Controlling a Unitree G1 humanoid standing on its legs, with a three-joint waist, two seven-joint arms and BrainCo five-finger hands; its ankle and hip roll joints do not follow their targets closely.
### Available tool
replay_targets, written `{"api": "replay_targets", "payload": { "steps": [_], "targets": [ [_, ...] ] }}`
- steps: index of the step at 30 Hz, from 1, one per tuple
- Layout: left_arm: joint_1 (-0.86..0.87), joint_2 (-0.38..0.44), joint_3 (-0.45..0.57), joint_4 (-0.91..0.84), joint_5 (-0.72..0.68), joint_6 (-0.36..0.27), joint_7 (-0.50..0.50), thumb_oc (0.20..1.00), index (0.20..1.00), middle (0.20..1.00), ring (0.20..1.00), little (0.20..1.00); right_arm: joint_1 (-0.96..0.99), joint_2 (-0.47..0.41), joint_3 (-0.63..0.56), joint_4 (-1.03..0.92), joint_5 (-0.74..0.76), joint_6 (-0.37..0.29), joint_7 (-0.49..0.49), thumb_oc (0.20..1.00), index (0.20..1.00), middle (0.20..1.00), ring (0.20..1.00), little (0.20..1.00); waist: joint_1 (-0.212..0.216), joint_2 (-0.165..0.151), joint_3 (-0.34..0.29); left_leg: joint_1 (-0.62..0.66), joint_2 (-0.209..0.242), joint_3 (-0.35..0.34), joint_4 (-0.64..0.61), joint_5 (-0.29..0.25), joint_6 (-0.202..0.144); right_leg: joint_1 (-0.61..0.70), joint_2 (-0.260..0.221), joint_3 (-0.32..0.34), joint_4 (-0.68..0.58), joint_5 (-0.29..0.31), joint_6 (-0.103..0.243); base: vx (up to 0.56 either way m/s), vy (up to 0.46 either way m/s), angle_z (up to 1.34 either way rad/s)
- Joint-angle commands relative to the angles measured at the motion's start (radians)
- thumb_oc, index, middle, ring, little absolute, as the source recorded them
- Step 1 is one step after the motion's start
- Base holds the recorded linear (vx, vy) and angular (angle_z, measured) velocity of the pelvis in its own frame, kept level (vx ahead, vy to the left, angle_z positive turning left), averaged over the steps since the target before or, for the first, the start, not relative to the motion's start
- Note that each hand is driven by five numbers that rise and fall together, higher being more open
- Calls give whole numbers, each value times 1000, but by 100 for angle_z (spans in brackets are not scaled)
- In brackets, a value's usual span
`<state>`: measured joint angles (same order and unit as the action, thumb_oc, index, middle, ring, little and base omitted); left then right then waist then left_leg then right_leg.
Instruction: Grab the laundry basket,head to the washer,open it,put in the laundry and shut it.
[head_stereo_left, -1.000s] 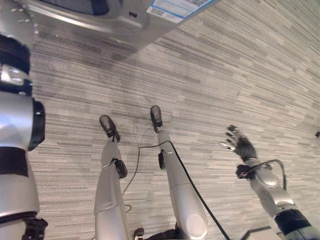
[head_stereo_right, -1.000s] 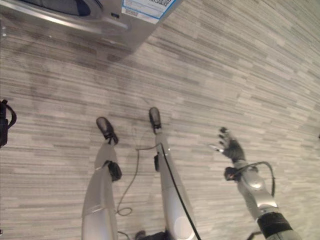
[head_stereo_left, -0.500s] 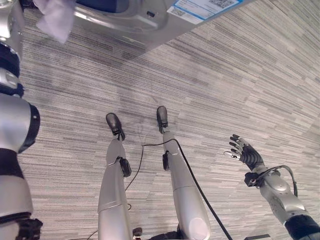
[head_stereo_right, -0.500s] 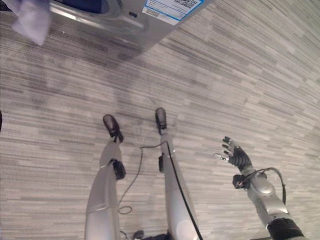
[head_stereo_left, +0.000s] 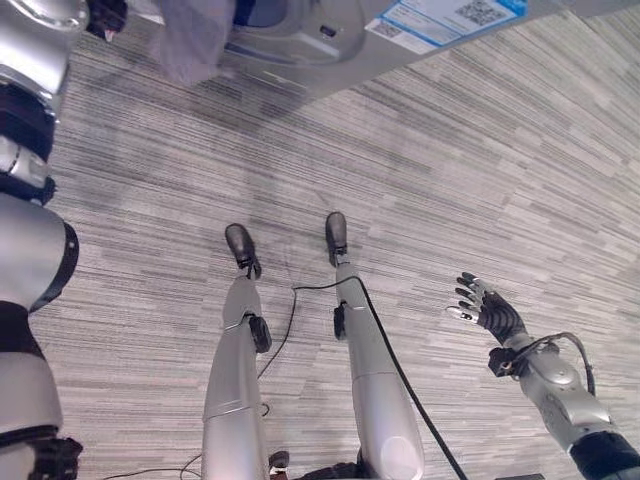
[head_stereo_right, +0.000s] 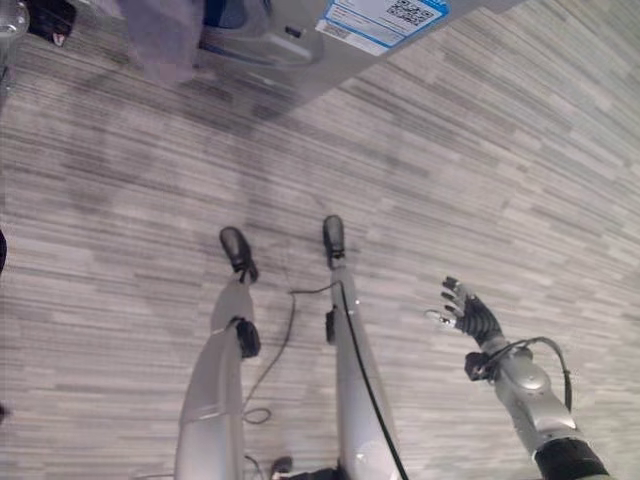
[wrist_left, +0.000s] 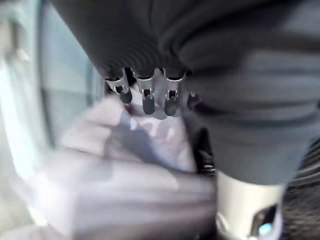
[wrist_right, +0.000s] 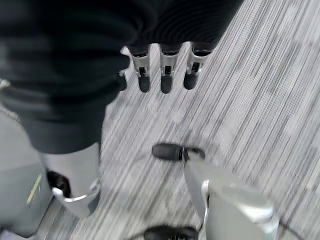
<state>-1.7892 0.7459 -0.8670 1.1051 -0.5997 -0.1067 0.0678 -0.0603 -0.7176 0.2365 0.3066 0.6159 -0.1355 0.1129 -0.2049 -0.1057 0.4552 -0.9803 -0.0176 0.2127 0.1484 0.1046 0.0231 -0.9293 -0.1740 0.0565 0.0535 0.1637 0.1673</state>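
Observation:
The grey washer (head_stereo_left: 335, 45) stands at the top of the eye views, with something dark blue (head_stereo_left: 262, 10) showing in its open drum. A pale lavender cloth (head_stereo_left: 193, 42) hangs in front of that opening, let go by my open left hand (head_stereo_left: 104, 16). In the left wrist view my left hand's fingers (wrist_left: 148, 96) are open over the same cloth (wrist_left: 115, 165), with the washer's pale front (wrist_left: 22, 105) beside it. My right hand (head_stereo_left: 487, 311) hovers low over the carpet at the right, open and holding nothing; its straight fingers (wrist_right: 165, 75) show in the right wrist view.
Striped grey carpet (head_stereo_left: 480, 170) covers the floor all around. A white and blue label (head_stereo_left: 440, 15) sits on the washer's front, right of the opening.
The camera has barely tilted, and about as much of the washer shows. My left hand has brought the lavender cloth into view and across to the washer's opening. The right hand has barely moved.

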Motion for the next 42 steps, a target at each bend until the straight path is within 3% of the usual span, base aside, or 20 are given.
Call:
{"api": "replay_targets", "payload": {
  "steps": [1,7,8,15,16,18,22,24,25,27,29,30,31,32,34,35,37,38,39,42],
  "targets": [
    [-131,-12,119,43,-150,-122,73,1000,1000,1000,1000,1000,47,-75,-29,16,40,-23,-25,1000,1000,1000,1000,1000,-43,64,-24,53,19,-38,47,-154,-33,156,-57,-8,19,-88,75,50,67,-5],
    [-143,-18,83,-1,-56,-148,109,1000,1000,1000,1000,1000,87,-65,-53,-11,29,-42,-29,1000,1000,1000,1000,1000,-57,67,-37,55,14,-25,41,-155,-26,165,-61,5,1,-66,83,7,31,-6],
    [-122,-13,76,32,101,-136,173,1000,1000,1000,1000,1000,86,-51,-38,-2,18,-55,-27,1000,1000,1000,1000,1000,-67,55,-41,60,19,-29,44,-157,-26,166,-57,10,4,-61,82,0,0,0],
    [-35,-4,20,61,327,-86,160,1000,1000,1000,1000,1000,73,-67,-37,2,27,-59,-22,1000,1000,1000,1000,1000,-74,32,-43,69,32,-28,55,-156,-25,177,-47,5,10,-71,73,-41,-4,-3],
    [11,5,-21,70,433,-60,141,1000,1000,1000,1000,1000,63,-79,-34,0,33,-52,-11,1000,1000,1000,1000,1000,-73,27,-42,74,35,-31,55,-150,-27,178,-43,3,14,-70,72,-50,-14,0],
    [32,5,-21,67,457,-51,136,1000,1000,1000,1000,1000,62,-79,-32,2,35,-48,-8,1000,1000,1000,1000,1000,-73,26,-41,75,37,-31,56,-148,-27,180,-41,1,16,-71,70,-42,-16,-1],
    [179,-17,9,30,641,-19,183,1000,1000,1000,1000,1000,49,-63,9,25,27,-33,5,1000,1000,1000,1000,1000,-56,13,-34,95,48,-45,72,-142,-31,197,-32,-12,40,-90,57,-58,-65,0],
    [434,6,76,-110,866,26,254,1000,1000,1000,1000,1000,28,-10,47,65,13,-42,-1,1000,1000,1000,1000,1000,-17,10,-21,141,54,-63,65,-137,-34,224,-22,-30,70,-111,42,-85,-92,3],
    [439,9,81,-114,868,28,254,1000,1000,1000,1000,1000,28,-12,49,66,12,-42,-1,1000,1000,1000,1000,1000,-20,10,-21,143,54,-63,64,-137,-34,226,-22,-30,70,-112,42,-68,-61,2],
    [747,11,245,-316,876,29,238,1000,1000,1000,1000,1000,63,45,29,84,-20,-36,-7,1000,1000,1000,1000,1000,21,11,-21,196,54,-76,58,-139,-35,265,-18,-47,90,-137,30,-37,-51,-2],
    [878,-9,322,-395,873,29,234,1000,1000,1000,1000,1000,80,61,25,90,-36,-29,-9,1000,1000,1000,1000,1000,31,13,-23,218,53,-79,55,-140,-36,282,-15,-54,100,-149,23,-23,-49,0],
    [1117,-96,439,-480,859,22,226,1000,1000,1000,1000,1000,99,115,13,120,-70,-15,-12,1000,1000,1000,1000,1000,58,16,-31,261,52,-90,52,-137,-39,317,-9,-64,119,-171,8,-33,-61,6],
    [1124,-96,444,-484,860,23,225,1000,1000,1000,1000,1000,100,114,15,120,-70,-15,-12,1000,1000,1000,1000,1000,55,17,-32,263,52,-90,51,-138,-39,318,-9,-65,119,-172,8,-49,-114,20],
    [1294,-204,496,-509,836,17,219,1000,1000,1000,1000,1000,101,158,12,161,-113,-3,-27,1000,1000,1000,1000,1000,78,21,-38,317,52,-109,36,-129,-43,362,-2,-82,137,-196,-8,-44,-112,20],
    [1353,-253,505,-509,822,14,215,1000,1000,1000,1000,1000,94,179,10,187,-122,-1,-33,1000,1000,1000,1000,1000,88,24,-43,340,51,-119,26,-121,-45,382,2,-89,145,-209,-16,-39,-155,35],
    [1464,-312,504,-496,800,2,201,1000,1000,1000,1000,1000,89,213,7,233,-132,3,-41,1000,1000,1000,1000,1000,109,39,-63,394,54,-153,-7,-96,-50,425,21,-96,178,-246,-31,-9,-226,59],
    [1501,-326,496,-484,797,4,194,1000,1000,1000,1000,1000,89,227,9,256,-138,9,-44,1000,1000,1000,1000,1000,113,46,-66,426,53,-179,-23,-78,-53,443,41,-83,215,-275,-42,-36,-212,72],
    [1562,-342,483,-473,791,1,170,1000,1000,1000,1000,1000,90,253,6,290,-135,13,-45,1000,1000,1000,1000,1000,121,65,-67,462,63,-220,-53,-24,-51,466,107,-27,274,-313,-65,-79,-181,77],
    [1600,-346,480,-468,789,-4,153,1000,1000,1000,1000,1000,87,265,9,316,-139,14,-43,1000,1000,1000,1000,1000,131,71,-67,483,68,-241,-61,-7,-56,498,133,-18,289,-345,-83,-90,-265,111],
    [1672,-352,493,-472,768,-7,127,1000,1000,1000,1000,1000,98,278,13,347,-152,17,-29,1000,1000,1000,1000,1000,149,79,-89,511,72,-281,-84,24,-63,553,158,-51,295,-390,-112,-15,-237,93]
  ]
}}
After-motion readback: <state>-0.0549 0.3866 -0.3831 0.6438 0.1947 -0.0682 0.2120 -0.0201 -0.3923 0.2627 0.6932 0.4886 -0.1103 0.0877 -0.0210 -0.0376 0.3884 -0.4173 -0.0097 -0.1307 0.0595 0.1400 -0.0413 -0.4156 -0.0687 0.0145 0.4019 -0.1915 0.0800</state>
